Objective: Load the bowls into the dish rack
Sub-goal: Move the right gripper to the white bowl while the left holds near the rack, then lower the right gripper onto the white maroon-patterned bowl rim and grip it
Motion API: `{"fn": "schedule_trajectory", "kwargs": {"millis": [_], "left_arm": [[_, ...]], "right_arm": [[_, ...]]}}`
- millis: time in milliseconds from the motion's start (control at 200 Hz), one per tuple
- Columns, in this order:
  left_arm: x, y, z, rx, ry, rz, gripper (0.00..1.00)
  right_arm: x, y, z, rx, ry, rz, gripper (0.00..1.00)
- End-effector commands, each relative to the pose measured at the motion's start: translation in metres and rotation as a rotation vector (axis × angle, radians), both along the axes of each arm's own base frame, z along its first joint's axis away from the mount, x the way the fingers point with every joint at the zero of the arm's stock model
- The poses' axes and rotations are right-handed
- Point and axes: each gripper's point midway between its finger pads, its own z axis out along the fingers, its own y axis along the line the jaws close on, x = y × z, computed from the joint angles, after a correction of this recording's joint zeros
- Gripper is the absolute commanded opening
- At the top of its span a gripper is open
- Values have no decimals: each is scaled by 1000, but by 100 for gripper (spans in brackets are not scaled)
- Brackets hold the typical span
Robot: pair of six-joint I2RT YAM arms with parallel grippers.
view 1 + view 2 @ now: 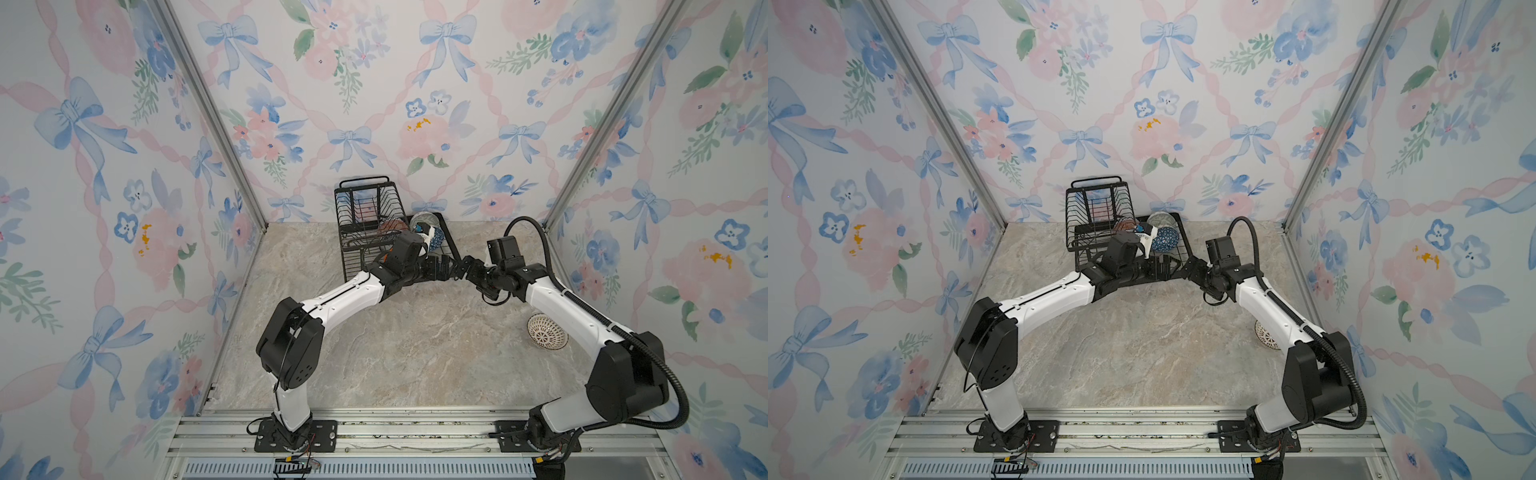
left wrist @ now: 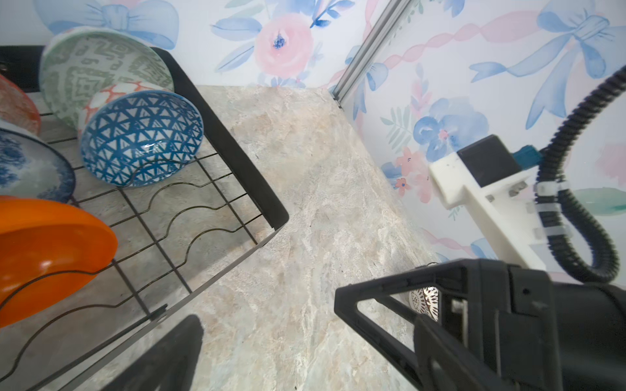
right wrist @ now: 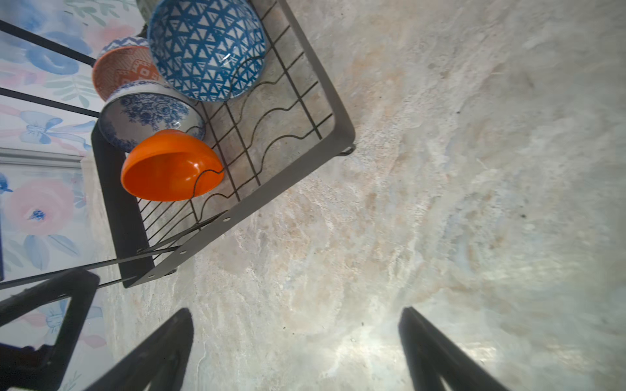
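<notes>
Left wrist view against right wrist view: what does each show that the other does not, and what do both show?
Only left wrist: the grey-green bowl in the dish rack and the lattice bowl on the table. Only right wrist: the right gripper open, holding nothing. Both: the blue geometric bowl, floral bowl and orange bowl, racked.

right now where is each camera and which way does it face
Top views: high above the arm bases, looking down at table and rack; both arms.
Left wrist: on the left arm, facing the rack corner; own finger, right arm.
Right wrist: on the right arm, facing table and rack; open right gripper.
Shared by both wrists: orange bowl.
</notes>
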Motion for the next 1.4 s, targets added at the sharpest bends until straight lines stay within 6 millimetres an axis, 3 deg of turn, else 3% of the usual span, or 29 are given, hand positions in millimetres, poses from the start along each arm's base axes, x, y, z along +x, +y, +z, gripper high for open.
{"fn": "schedule_trajectory", "kwargs": {"millis": [0, 65, 180, 350, 520, 800, 1015, 1390], "left_arm": [[-4, -25, 14, -70, -43, -105, 98], [2, -26, 9, -76, -22, -81, 98], [-2, -34, 11, -88, -29, -100, 98], [-12, -46, 12, -91, -38, -158, 98], [-24, -53, 14, -120, -30, -235, 98], [-37, -42, 14, -147, -20, -229, 98], [-52, -52, 11, -164, 6, -282, 98], [-73, -62, -2, -162, 72, -345, 98]], "right_arm": [[-6, -23, -6, -55, 107, -33, 97], [-6, -31, -13, -10, 175, -31, 97], [0, -25, -14, 194, 185, -3, 97], [-10, -52, -6, 126, 159, -89, 97], [-24, -61, 1, 92, 133, -127, 97], [-68, -79, 8, 26, 141, -194, 97], [-118, -115, 2, -133, 233, -254, 97], [-166, -209, -18, -205, 343, -464, 98]]}}
